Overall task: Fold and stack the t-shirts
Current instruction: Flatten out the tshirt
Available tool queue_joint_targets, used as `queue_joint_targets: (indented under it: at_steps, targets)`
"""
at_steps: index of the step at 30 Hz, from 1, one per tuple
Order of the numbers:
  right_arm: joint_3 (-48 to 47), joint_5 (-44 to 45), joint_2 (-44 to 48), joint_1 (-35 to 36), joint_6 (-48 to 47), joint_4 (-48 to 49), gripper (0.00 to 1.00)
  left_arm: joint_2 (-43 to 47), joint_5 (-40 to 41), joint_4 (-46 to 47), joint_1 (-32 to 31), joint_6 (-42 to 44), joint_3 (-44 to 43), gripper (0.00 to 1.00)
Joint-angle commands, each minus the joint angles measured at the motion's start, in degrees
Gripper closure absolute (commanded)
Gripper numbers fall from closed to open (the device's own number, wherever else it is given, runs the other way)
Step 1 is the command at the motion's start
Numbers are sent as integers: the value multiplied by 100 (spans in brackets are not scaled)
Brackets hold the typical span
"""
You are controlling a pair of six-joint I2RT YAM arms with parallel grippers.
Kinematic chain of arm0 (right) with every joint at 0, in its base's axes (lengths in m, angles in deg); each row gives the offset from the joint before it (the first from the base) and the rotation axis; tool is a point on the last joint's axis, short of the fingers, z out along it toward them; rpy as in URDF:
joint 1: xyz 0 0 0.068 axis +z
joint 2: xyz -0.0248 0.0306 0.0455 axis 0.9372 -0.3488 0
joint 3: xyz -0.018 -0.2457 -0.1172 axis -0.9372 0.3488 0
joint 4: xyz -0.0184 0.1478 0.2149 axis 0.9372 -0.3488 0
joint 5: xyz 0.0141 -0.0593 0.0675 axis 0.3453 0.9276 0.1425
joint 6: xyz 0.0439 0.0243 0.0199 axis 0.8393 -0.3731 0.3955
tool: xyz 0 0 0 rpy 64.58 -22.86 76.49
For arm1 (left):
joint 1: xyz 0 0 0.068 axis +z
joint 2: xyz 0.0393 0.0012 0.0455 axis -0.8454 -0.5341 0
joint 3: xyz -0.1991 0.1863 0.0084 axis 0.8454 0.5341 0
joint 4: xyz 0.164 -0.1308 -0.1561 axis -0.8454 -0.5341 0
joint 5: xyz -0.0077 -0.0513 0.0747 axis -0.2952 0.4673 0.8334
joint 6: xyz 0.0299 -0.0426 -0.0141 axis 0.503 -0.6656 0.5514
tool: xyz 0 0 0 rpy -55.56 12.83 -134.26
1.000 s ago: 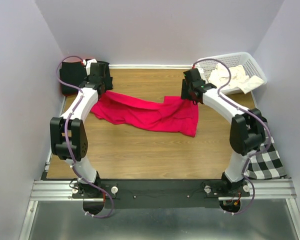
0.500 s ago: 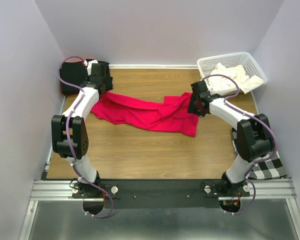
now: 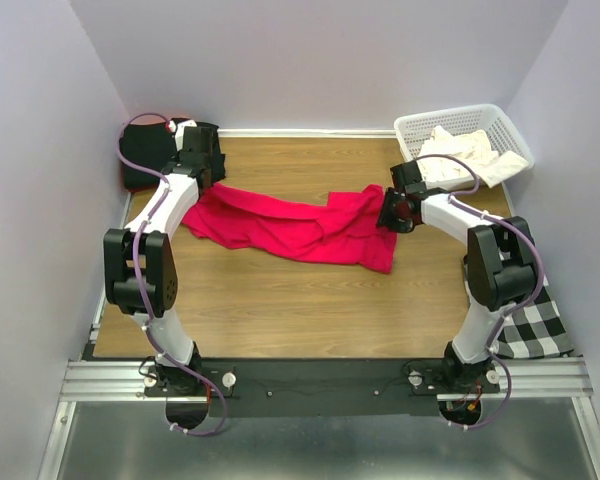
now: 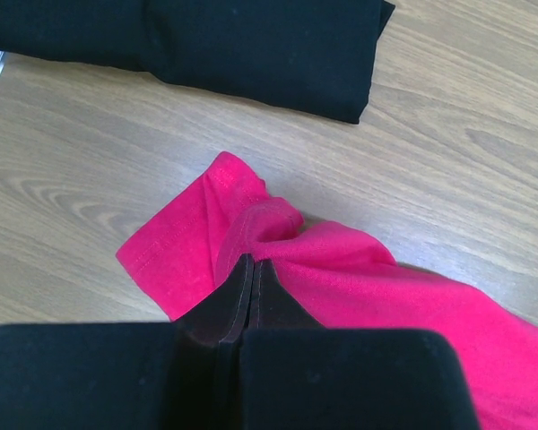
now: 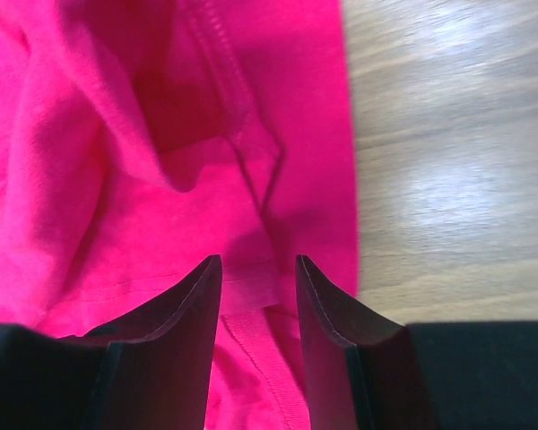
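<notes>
Crimson t-shirt (image 3: 300,230) lies crumpled across the far half of the table (image 3: 280,310), with bare wood nearer the arms. Left gripper (image 4: 249,264) pinches its left edge beside the folded black t-shirt (image 4: 251,45). The right gripper (image 5: 258,266), jaws narrowly apart, straddles its right hem. The white lattice basket (image 3: 450,118) holds a cream t-shirt (image 3: 460,155).

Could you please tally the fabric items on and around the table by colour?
red t-shirt: 1
black t-shirt: 1
cream-white t-shirt: 1, bundled in the basket; I cannot tell whether it hides more
black-and-white checked cloth: 1
Total: 4
</notes>
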Motion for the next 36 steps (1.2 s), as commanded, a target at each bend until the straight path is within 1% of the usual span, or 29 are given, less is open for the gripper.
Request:
queue_joint_targets:
  at_steps: [1, 4, 7, 19, 20, 22, 24, 26, 30, 31, 36]
  targets:
    - [35, -364, -126, -26, 92, 213, 55, -70, 7, 46, 22, 58, -204, 100]
    - [106, -355, -196, -35, 127, 240, 57, -79, 16, 37, 22, 67, -222, 100]
    - [141, -592, -241, -35, 162, 266, 57, -87, 25, 37, 22, 76, -231, 100]
    - [202, -461, -302, -43, 215, 284, 59, -53, 25, 20, 22, 111, -178, 100]
    - [202, -460, -311, -35, 215, 275, 60, -44, 25, 28, 22, 111, -169, 100]
    - [185, -434, -302, -43, 215, 266, 66, -35, 34, 37, 22, 111, -143, 100]
    - [194, -425, -294, -35, 215, 258, 74, -26, 34, 28, 22, 120, -143, 100]
    - [185, -232, -241, -35, 224, 240, 77, -26, 34, 28, 22, 120, -143, 100]
    - [132, -74, -162, -35, 180, 135, 75, -8, 34, 37, 22, 129, -134, 100]
    - [123, 13, -144, -35, 154, 100, 70, -8, 34, 37, 22, 129, -125, 100]
    - [44, 190, -74, -43, 83, -32, 64, -26, 7, 46, 22, 120, -117, 100]
